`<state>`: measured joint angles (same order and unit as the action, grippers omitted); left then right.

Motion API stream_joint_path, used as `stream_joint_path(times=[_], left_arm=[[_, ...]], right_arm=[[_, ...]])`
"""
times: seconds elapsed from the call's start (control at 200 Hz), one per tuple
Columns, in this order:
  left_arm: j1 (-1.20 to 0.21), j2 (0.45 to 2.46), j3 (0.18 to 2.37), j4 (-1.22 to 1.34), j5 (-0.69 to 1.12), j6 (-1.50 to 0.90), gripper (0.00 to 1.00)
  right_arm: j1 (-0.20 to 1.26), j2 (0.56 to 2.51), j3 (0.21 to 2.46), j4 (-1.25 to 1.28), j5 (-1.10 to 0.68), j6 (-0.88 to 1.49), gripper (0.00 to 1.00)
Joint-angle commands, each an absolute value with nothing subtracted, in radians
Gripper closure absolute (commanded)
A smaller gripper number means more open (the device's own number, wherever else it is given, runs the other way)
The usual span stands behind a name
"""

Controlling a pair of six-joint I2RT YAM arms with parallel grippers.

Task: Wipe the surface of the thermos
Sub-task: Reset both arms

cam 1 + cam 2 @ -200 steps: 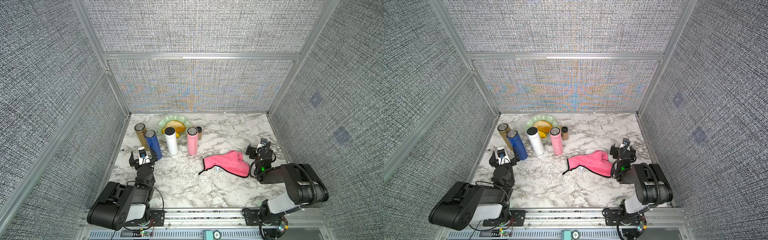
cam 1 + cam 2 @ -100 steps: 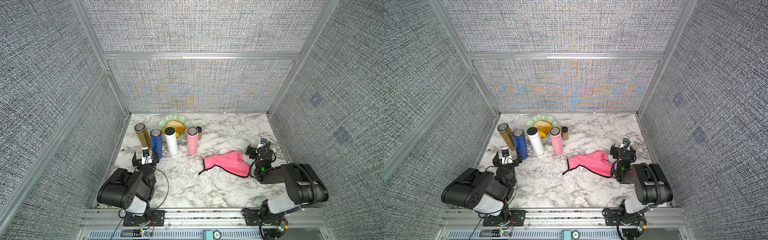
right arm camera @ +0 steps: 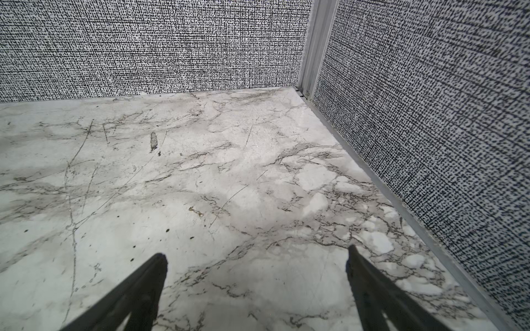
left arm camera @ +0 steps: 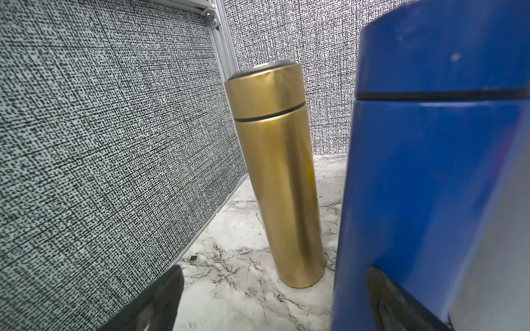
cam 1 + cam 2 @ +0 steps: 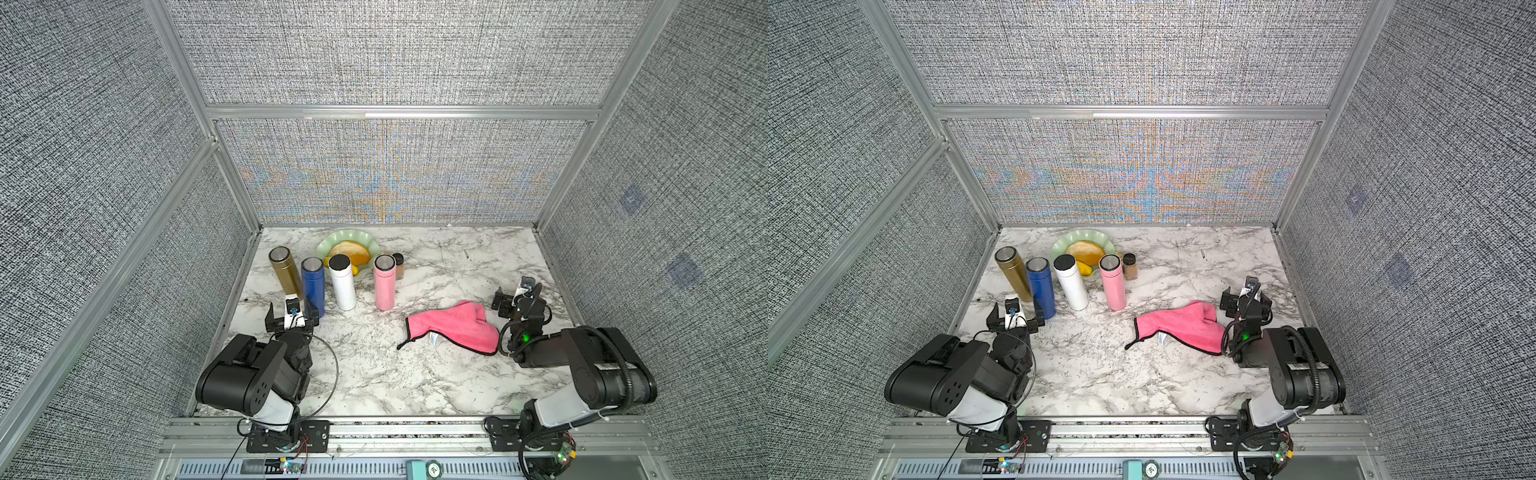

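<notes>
A marble bench (image 5: 436, 386) sits inside a booth with grey fabric walls. Four flasks stand upright in a row toward its far left corner. Counting from the left edge, they are a gold thermos (image 5: 284, 276), a blue thermos (image 5: 312, 286), a white thermos (image 5: 343, 286) and a pink thermos (image 5: 383, 284). Gaps between them, we judge, leave room for jaws to close around one.

Behind the row are a green plate (image 5: 328, 243) holding yellow food and a small brown bottle (image 5: 399, 266).

The left gripper (image 5: 293, 316) sits at the near side of the row, its jaws wide apart and empty. In the left wrist view one jaw is right at the body of the blue thermos, touching or just beside it; we cannot tell which. The gold one stands farther back between the jaws. We judge this arm will steady one of the two.

A pink cloth (image 5: 453, 328) lies crumpled near the right edge, just beside the right gripper (image 5: 519, 297). Its jaws are spread over bare marble and hold nothing. The cloth looks placed for this arm to pick up and wipe with.

We can read no brand or writing on any flask, and a small white tag on the cloth is too small to read.
</notes>
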<state>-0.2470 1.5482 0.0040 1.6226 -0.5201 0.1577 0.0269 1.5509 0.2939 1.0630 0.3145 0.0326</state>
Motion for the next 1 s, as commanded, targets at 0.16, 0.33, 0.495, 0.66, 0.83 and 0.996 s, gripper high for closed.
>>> stream_joint_path(times=[0.16,0.33,0.495,0.66,0.83,0.996], left_arm=[[-0.242,1.551,-0.010,1.776,-0.503,0.158,0.01],[-0.241,1.551,-0.010,1.778,-0.502,0.157,0.00],[-0.242,1.551,-0.012,1.776,-0.501,0.157,0.00],[-0.241,1.550,-0.012,1.776,-0.500,0.155,0.01],[-0.241,1.550,-0.013,1.776,-0.499,0.156,0.00],[-0.241,1.550,-0.014,1.776,-0.497,0.155,0.00]], right_arm=[[0.028,1.552,0.296,1.086,0.319,0.037,0.01],[0.028,1.554,0.303,1.077,0.317,0.038,0.01],[0.028,1.551,0.296,1.086,0.317,0.037,0.01],[0.032,1.560,0.128,1.398,0.340,0.046,0.01],[0.014,1.544,0.227,1.210,0.364,0.073,0.01],[0.018,1.554,0.275,1.132,0.332,0.054,0.01]])
